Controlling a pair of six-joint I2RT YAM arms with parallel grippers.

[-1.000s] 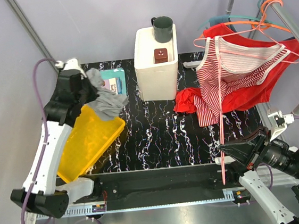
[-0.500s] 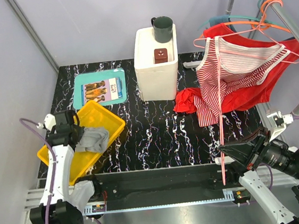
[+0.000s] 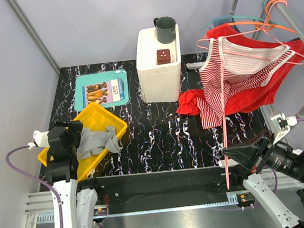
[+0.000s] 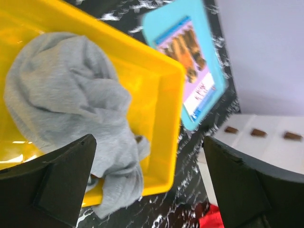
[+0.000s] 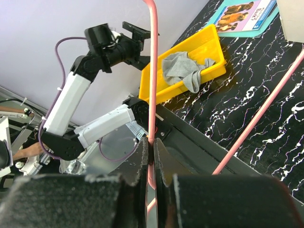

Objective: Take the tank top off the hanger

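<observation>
The striped tank top [image 3: 230, 78] hung on its hanger [image 3: 265, 26] at the far right, with a separate pink hanger [image 3: 226, 133] running nearly straight down toward the near edge. The right gripper [image 3: 228, 152] was pinched tight on that separate hanger, so it was the nearer one. The left gripper [image 3: 70, 139] was spread wide, holding nothing, over the grey cloth [image 3: 95, 142] in the yellow tray [image 3: 94, 112], way across the table.
</observation>
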